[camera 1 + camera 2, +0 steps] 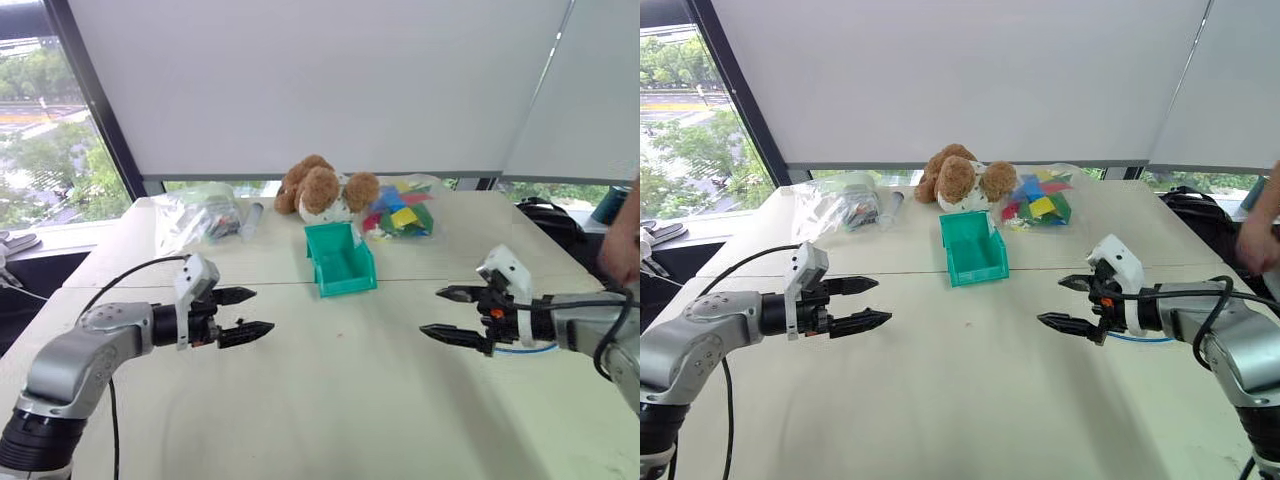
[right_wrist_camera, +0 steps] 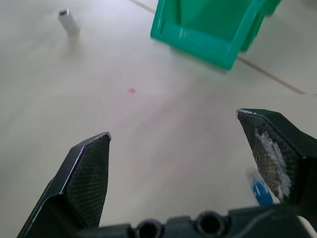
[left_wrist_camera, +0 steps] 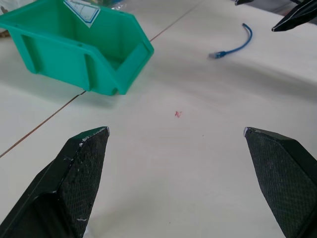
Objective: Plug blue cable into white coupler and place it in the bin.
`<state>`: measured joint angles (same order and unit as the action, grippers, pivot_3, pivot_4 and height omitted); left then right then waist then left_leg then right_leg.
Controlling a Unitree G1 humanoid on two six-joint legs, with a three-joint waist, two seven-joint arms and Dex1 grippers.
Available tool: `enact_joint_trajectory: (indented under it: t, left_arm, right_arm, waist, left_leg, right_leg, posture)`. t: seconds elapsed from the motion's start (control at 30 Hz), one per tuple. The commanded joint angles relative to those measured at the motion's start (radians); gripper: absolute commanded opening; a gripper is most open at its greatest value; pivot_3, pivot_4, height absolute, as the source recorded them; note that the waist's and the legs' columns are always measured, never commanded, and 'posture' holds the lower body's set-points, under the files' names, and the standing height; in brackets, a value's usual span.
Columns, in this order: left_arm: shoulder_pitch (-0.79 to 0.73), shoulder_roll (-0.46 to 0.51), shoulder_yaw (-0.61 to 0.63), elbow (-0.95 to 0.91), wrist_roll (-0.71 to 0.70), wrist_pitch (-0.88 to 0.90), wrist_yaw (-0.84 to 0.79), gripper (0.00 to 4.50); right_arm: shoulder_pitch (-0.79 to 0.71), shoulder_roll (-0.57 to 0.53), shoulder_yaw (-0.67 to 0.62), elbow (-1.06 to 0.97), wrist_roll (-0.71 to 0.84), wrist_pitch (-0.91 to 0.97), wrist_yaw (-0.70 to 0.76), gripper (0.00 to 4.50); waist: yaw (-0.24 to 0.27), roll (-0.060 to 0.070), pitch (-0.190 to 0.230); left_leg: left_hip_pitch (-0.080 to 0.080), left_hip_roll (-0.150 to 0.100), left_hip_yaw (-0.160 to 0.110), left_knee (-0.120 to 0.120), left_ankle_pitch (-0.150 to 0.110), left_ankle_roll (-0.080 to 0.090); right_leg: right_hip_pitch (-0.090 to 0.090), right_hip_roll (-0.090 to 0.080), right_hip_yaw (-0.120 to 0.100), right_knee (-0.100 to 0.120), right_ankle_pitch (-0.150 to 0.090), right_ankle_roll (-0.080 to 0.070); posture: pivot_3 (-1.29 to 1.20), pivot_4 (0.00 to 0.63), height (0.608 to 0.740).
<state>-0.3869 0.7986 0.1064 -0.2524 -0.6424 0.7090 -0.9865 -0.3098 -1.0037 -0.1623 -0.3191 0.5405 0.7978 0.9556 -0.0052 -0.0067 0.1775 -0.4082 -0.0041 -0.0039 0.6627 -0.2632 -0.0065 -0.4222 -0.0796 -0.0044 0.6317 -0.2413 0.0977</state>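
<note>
The teal bin (image 1: 347,286) stands at the table's middle with its sloped opening toward me; its side wall (image 3: 64,54) shows in the left wrist view. The blue cable (image 3: 236,46) lies curved on the table beneath my right gripper (image 1: 430,311), a short piece (image 1: 530,349) showing under that wrist. A small white coupler (image 2: 68,22) lies on the table over on the left gripper's side. My left gripper (image 1: 262,311) hovers open above the table at the left. The right one is open too, and both are empty.
A brown teddy bear (image 1: 320,188) lies behind the bin, beside a clear bag of coloured blocks (image 1: 400,212). Another clear bag (image 1: 200,215) sits at the back left. A person's hand (image 1: 622,240) is at the right edge, near a black bag (image 1: 545,215).
</note>
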Motion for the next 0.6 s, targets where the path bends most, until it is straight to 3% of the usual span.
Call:
enact_joint_trajectory:
  t: [0.03, 0.4, 0.6]
  left_arm:
    - [0.011, 0.016, 0.025, -0.054, -0.028, -0.010, -0.027, 4.50]
    - [-0.026, -0.005, 0.030, -0.047, -0.067, 0.021, 0.011, 4.50]
    - [-0.051, -0.013, -0.001, -0.011, -0.040, -0.004, -0.009, 4.50]
  right_arm:
    - [0.047, -0.018, -0.065, -0.070, 0.008, -0.007, -0.009, 4.44]
    - [0.228, 0.020, -0.209, -0.187, 0.032, 0.018, -0.107, 4.44]
    - [0.257, 0.011, -0.208, -0.202, 0.033, 0.018, -0.126, 4.44]
  waist:
    - [-0.001, 0.000, 0.000]
    - [0.000, 0.000, 0.000]
    - [-0.002, 0.000, 0.000]
  left_leg:
    - [0.000, 0.000, 0.000, 0.000, 0.000, 0.000]
    - [0.000, 0.000, 0.000, 0.000, 0.000, 0.000]
    - [0.000, 0.000, 0.000, 0.001, 0.000, 0.001]
  right_leg:
    - [0.000, 0.000, 0.000, 0.000, 0.000, 0.000]
    - [0.000, 0.000, 0.000, 0.000, 0.000, 0.000]
    - [0.001, 0.000, 0.000, 0.000, 0.000, 0.000]
  posture:
    - [0.00, 0.150, 0.740]
    - [0.00, 0.150, 0.740]
    - [0.00, 0.150, 0.740]
